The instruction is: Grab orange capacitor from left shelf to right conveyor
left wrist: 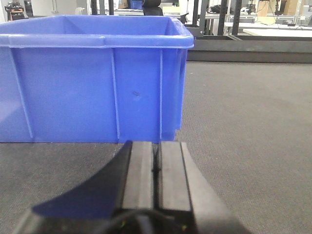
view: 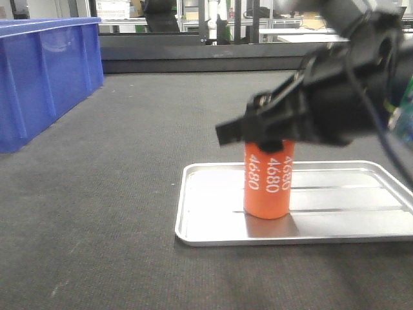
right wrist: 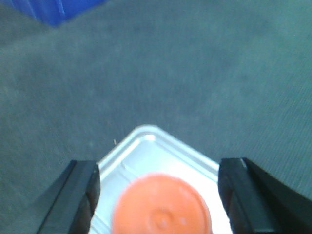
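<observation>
The orange capacitor stands upright, with "4680" in white on its side, inside a shallow silver tray that lies on the dark conveyor matting. My right gripper hovers at its top and hides the rim. In the right wrist view my right gripper is open. The capacitor's flat top lies between the wide jaws with gaps on both sides. My left gripper is shut and empty, low over the matting in front of a blue bin. The steel shelf is in view at the back.
The blue plastic bin stands at the far left of the belt. The tray's corner shows under the right gripper. A dark rail and racks run along the back.
</observation>
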`<control>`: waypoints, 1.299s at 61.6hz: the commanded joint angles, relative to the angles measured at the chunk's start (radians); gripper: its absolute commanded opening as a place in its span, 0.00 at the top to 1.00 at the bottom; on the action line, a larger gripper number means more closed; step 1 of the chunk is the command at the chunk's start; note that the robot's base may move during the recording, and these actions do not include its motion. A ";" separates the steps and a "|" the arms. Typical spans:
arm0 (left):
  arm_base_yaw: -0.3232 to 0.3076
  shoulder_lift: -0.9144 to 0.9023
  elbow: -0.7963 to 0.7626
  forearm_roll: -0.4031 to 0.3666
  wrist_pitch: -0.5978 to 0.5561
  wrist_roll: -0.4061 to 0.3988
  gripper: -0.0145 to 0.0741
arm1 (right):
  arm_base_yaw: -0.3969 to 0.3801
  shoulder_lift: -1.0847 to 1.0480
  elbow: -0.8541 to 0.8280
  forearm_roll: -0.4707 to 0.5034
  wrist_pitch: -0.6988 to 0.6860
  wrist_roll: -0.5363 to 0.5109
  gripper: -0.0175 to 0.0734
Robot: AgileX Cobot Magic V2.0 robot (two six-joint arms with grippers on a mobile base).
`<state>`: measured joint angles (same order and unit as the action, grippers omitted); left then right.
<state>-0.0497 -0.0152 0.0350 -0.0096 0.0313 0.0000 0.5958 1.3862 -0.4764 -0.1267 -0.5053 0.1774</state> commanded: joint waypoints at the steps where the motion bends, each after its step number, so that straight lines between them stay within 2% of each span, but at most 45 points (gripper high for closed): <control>1: -0.002 -0.008 0.022 -0.003 -0.087 0.000 0.98 | -0.004 -0.079 -0.028 -0.004 -0.049 0.000 0.15; 14: -0.002 -0.008 0.022 -0.003 -0.087 0.000 0.98 | -0.004 -0.244 -0.028 -0.004 0.105 0.000 0.16; 19: -0.002 -0.008 0.022 -0.003 -0.087 0.000 0.98 | -0.004 -0.313 -0.028 -0.004 0.159 0.000 0.21; 25: -0.002 -0.008 0.022 -0.003 -0.087 0.000 0.98 | -0.004 -0.395 -0.028 -0.004 0.204 0.000 0.35; 38: -0.002 -0.008 0.022 -0.003 -0.087 0.000 0.98 | -0.004 -0.532 -0.028 -0.004 0.260 0.001 0.77; 42: -0.002 -0.008 0.022 -0.003 -0.087 0.000 0.98 | -0.004 -0.556 -0.028 -0.004 0.265 0.001 0.74; 72: -0.002 -0.008 0.022 -0.003 -0.087 0.000 0.98 | -0.009 -0.549 -0.028 -0.004 0.254 0.000 0.75; 76: -0.002 -0.008 0.022 -0.003 -0.087 0.000 0.98 | -0.050 -0.569 -0.028 -0.005 0.259 -0.031 0.75; 80: -0.002 -0.008 0.022 -0.003 -0.087 0.000 0.98 | -0.131 -0.599 -0.028 -0.005 0.268 -0.035 0.75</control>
<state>-0.0497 -0.0152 0.0350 -0.0096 0.0313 0.0000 0.5332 0.8237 -0.4745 -0.1270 -0.1605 0.1594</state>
